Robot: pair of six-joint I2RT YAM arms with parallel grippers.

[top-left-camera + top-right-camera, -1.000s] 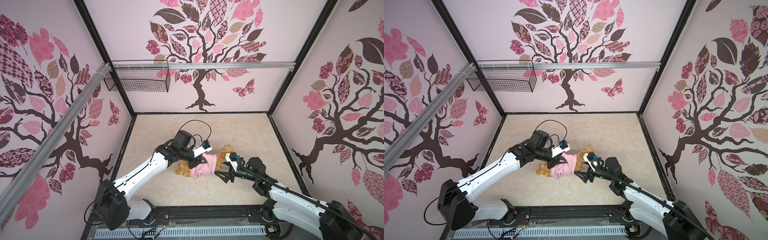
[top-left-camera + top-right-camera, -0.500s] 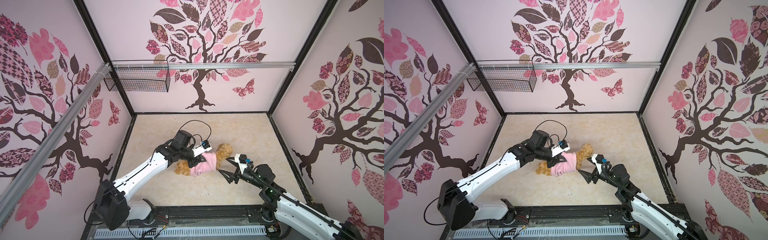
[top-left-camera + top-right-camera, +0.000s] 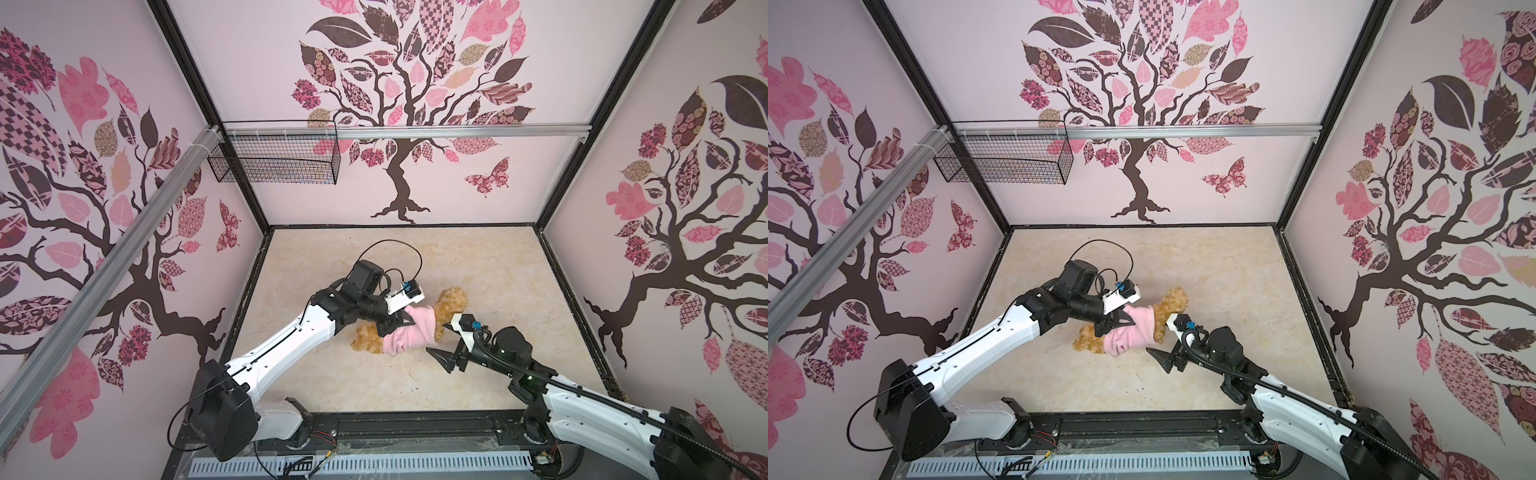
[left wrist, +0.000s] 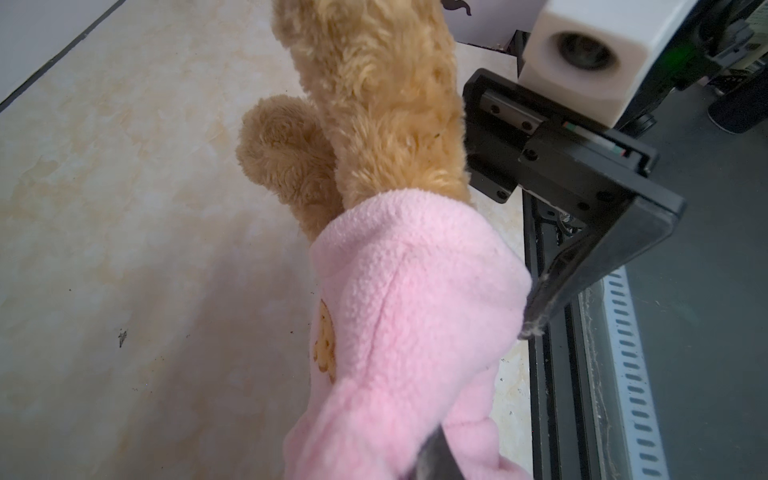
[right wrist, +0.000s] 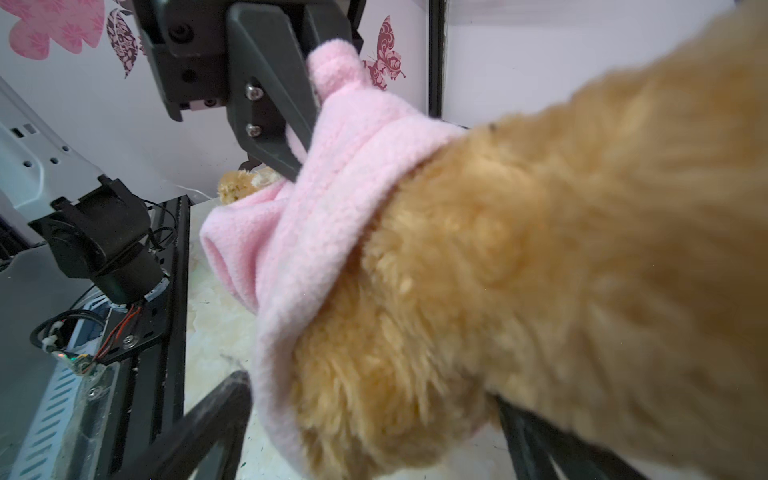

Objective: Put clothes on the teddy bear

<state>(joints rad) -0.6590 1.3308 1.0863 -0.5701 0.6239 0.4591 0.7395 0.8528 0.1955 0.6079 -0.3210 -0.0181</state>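
The golden-brown teddy bear [image 3: 451, 301] [image 3: 1173, 305] lies on the floor with a pink shirt [image 3: 409, 336] [image 3: 1129, 334] around its body. My left gripper [image 3: 395, 326] [image 3: 1113, 326] is shut on a fold of the pink shirt [image 4: 415, 311]; one dark finger [image 5: 270, 104] shows pinching the fabric. My right gripper [image 3: 439, 340] [image 3: 1159, 338] stands wide open at the bear's head end. In the right wrist view the bear's fur [image 5: 540, 270] fills the space between the right gripper [image 5: 370, 432] fingers. The bear's face is hidden.
A black wire basket [image 3: 274, 160] hangs on the back wall at the left, under an aluminium rail [image 3: 457, 132]. Patterned walls close in the marble-look floor [image 3: 478, 266]. A black frame rail [image 3: 415, 424] runs along the front edge.
My right gripper has opened wider. It drew back to the right and has since come close to the bear again. The left arm has stayed put with the shirt.
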